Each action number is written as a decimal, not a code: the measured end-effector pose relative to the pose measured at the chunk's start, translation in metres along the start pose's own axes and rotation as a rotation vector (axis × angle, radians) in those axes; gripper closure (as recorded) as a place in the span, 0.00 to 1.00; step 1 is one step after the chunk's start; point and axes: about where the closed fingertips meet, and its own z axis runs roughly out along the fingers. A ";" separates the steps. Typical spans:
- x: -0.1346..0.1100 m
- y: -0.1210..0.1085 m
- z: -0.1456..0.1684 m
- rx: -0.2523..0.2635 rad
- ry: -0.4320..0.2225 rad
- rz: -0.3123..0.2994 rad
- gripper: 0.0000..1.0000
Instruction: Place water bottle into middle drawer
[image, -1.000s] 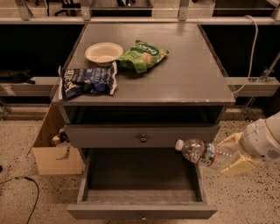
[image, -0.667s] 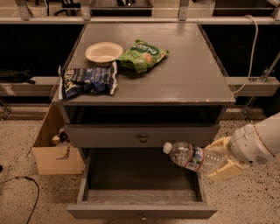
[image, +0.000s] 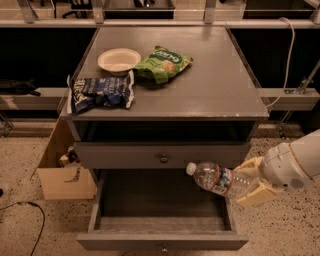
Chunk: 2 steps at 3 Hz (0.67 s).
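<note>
Standing pulled open, the middle drawer (image: 125, 241) has the water bottle (image: 215, 179) hanging sideways over its right side, cap leftward, base clamped between the fingers of the gripper (image: 243, 184); beyond and above the drawer lies a green snack bag (image: 162, 62).

We find the middle drawer (image: 96, 207) pulled out, its floor open to reach from above and from the front edge. The shut upper drawer (image: 125, 155) stands over its back edge and limits headroom there. Our gripper (image: 247, 182) sits at the right rear corner, clamped on the water bottle (image: 215, 179), which crosses the right wall. A cardboard box (image: 62, 177) crowds the left side.
</note>
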 end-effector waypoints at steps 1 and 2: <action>0.006 -0.010 0.032 0.002 -0.044 0.042 1.00; 0.030 -0.031 0.126 -0.051 -0.029 0.104 1.00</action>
